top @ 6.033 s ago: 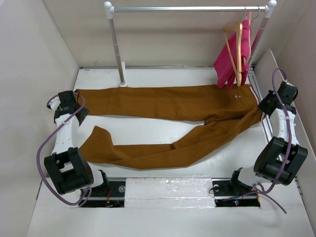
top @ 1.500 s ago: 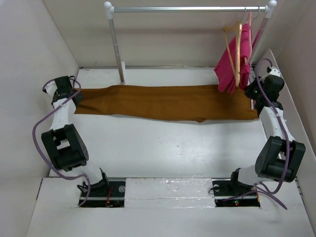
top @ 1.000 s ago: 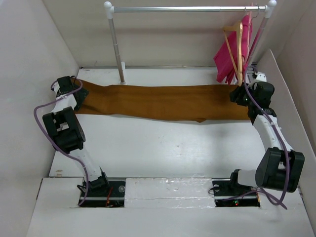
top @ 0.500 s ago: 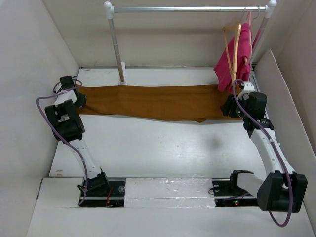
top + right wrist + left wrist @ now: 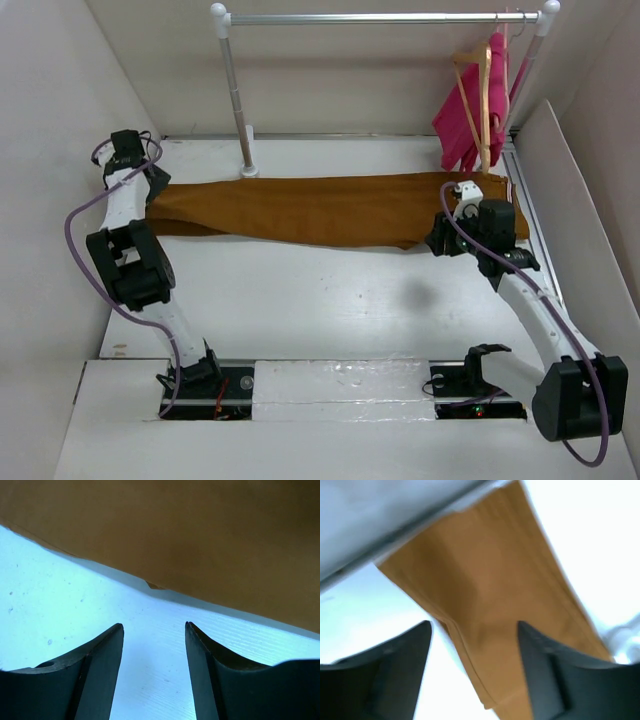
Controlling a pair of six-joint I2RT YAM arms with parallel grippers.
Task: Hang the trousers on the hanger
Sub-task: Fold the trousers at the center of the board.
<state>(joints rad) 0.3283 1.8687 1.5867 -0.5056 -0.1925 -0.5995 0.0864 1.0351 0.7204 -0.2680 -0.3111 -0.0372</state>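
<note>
The trousers (image 5: 330, 208) lie folded lengthwise across the far counter (image 5: 320, 300). The hanger (image 5: 487, 100) hangs far right, above their right end. The left jaws are open over the left end. The right jaws are open and empty, just short of the near edge. Each should pinch both layers together.

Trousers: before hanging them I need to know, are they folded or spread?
Folded lengthwise: the trousers lie as one long strip, no separate legs showing.
</note>
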